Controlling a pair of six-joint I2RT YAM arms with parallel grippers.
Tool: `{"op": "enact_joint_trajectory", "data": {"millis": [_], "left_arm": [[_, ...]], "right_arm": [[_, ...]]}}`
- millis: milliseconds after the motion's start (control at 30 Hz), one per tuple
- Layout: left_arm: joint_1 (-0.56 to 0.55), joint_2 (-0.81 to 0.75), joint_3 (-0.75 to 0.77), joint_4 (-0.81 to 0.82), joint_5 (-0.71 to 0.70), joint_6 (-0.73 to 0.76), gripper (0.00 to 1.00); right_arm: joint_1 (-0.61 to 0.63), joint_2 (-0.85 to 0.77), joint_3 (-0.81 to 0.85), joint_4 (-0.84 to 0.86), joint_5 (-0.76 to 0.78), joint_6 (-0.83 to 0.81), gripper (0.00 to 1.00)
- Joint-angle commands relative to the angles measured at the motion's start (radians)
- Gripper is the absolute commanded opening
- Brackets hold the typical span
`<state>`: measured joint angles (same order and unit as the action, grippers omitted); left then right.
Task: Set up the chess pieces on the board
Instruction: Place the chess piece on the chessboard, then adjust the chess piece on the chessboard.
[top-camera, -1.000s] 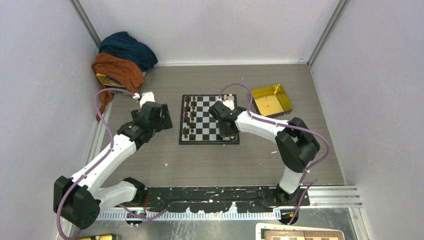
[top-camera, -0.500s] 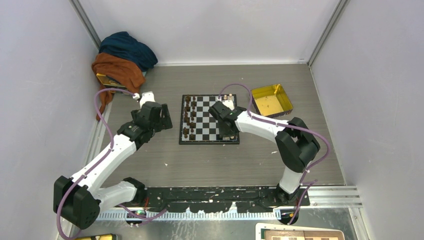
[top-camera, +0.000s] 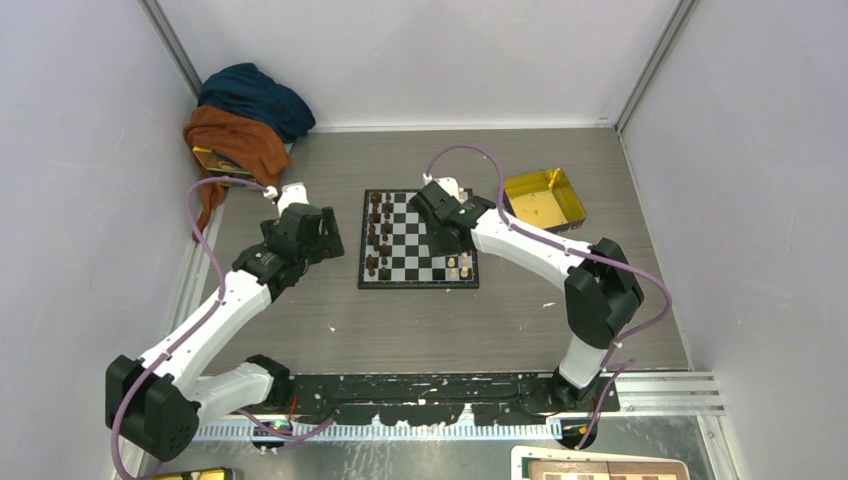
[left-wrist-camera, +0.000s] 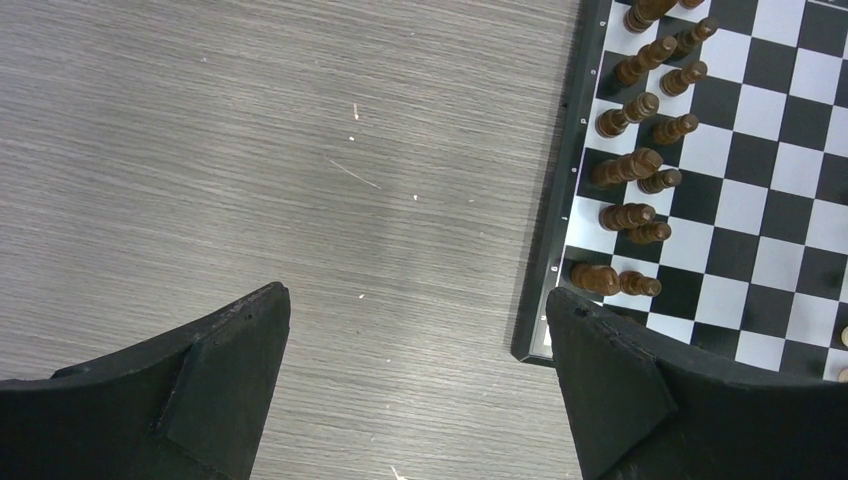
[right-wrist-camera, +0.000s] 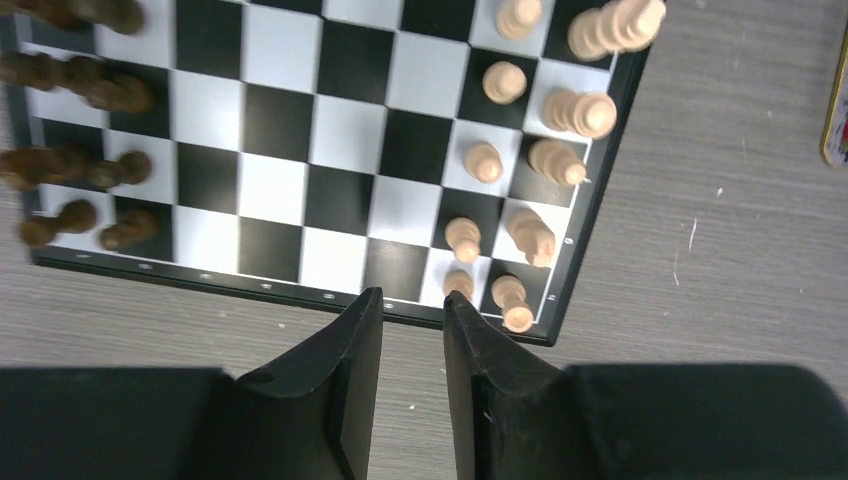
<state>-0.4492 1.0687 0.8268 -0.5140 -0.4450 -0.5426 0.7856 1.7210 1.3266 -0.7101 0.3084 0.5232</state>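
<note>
The board (top-camera: 405, 238) lies mid-table. Several light-tan chess pieces (right-wrist-camera: 545, 155) stand in two columns along its right edge, showing near the front right corner (top-camera: 458, 264) in the top view. Dark brown pieces (top-camera: 377, 235) fill the left columns. My right gripper (right-wrist-camera: 413, 295) hangs above the board's right half (top-camera: 446, 238), open by a narrow gap with nothing between its fingers. Its tips line up with the board's near edge, beside the nearest tan pieces. My left gripper (left-wrist-camera: 417, 293) is wide open over bare table, just left of the board (left-wrist-camera: 760, 200), also seen from above (top-camera: 325, 238).
A shiny yellow tray (top-camera: 575, 200) sits right of the board; its edge shows (right-wrist-camera: 838, 110) in the right wrist view. A pile of blue and orange cloth (top-camera: 245, 115) fills the far left corner. White walls close in the table on three sides.
My right gripper has opened and drawn back and up from the board's near right corner, uncovering tan pieces there. The left arm has not moved.
</note>
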Motion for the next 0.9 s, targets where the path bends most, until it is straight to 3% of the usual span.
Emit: {"op": "enact_joint_trajectory", "data": {"millis": [0, 467, 867], "left_arm": [[0.008, -0.044, 0.015, 0.013, -0.033, -0.016, 1.0], [0.009, -0.121, 0.006, -0.022, -0.059, -0.023, 1.0], [0.009, -0.16, -0.016, -0.033, -0.044, -0.032, 1.0]], "right_arm": [[0.019, -0.02, 0.12, -0.016, -0.018, -0.044, 0.35], [0.037, 0.275, 0.463, 0.0, -0.166, -0.134, 0.39], [0.075, 0.434, 0.638, -0.027, -0.207, -0.155, 0.41]]}}
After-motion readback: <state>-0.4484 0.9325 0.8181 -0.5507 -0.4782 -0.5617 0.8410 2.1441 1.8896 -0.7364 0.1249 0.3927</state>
